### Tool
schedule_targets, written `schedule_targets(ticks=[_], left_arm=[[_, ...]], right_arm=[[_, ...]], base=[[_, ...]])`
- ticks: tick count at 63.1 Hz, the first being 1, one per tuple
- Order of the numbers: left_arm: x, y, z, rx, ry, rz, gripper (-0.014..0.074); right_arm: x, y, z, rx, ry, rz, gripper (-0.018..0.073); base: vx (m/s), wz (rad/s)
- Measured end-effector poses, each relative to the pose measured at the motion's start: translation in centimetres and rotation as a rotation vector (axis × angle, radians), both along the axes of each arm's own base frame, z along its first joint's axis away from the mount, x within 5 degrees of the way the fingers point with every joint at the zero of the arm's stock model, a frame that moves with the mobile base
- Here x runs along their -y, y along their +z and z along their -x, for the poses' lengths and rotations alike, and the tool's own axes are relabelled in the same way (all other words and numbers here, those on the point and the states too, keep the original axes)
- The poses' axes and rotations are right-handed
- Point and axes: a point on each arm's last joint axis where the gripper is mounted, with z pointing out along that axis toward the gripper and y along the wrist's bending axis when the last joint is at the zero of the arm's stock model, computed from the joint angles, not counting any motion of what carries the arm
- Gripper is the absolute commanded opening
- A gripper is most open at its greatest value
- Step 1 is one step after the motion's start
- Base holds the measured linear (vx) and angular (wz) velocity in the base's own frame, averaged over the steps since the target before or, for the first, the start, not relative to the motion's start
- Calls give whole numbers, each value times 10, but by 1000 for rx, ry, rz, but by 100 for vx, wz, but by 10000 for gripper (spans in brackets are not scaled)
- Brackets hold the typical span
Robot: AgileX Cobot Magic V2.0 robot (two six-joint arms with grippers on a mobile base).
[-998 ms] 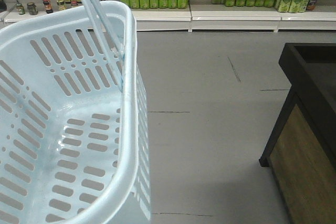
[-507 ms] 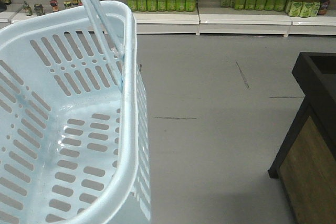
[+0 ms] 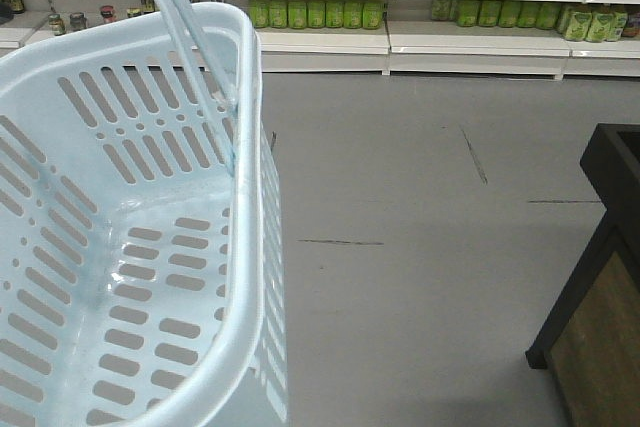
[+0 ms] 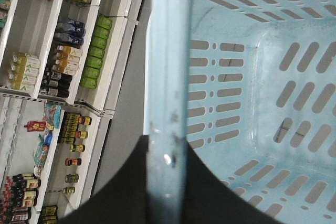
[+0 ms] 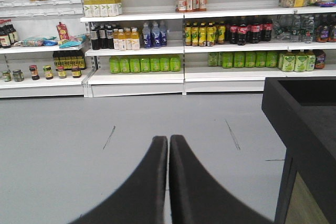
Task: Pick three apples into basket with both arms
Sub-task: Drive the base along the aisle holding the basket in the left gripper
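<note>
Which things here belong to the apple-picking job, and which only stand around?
Job: pale blue slotted plastic basket, its hoop handle held by the left hand; the shut, empty right hand. No apples are in view.
Just around: white shop shelves with green bottles; black-topped wooden stand.

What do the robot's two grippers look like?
The left gripper and right gripper each show two plain matte-black fingers, broad at the base and curving to narrow tips. No cables or markings show.
</note>
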Motion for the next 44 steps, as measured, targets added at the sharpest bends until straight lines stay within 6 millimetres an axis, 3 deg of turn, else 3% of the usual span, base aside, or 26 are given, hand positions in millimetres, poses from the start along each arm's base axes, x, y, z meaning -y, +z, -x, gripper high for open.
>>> schedule_targets(ticks=[44], left_arm=[[0,0,0,0,0,0,-6]], right_arm=[[0,0,0,0,0,0,-9]], base=[[16,2]])
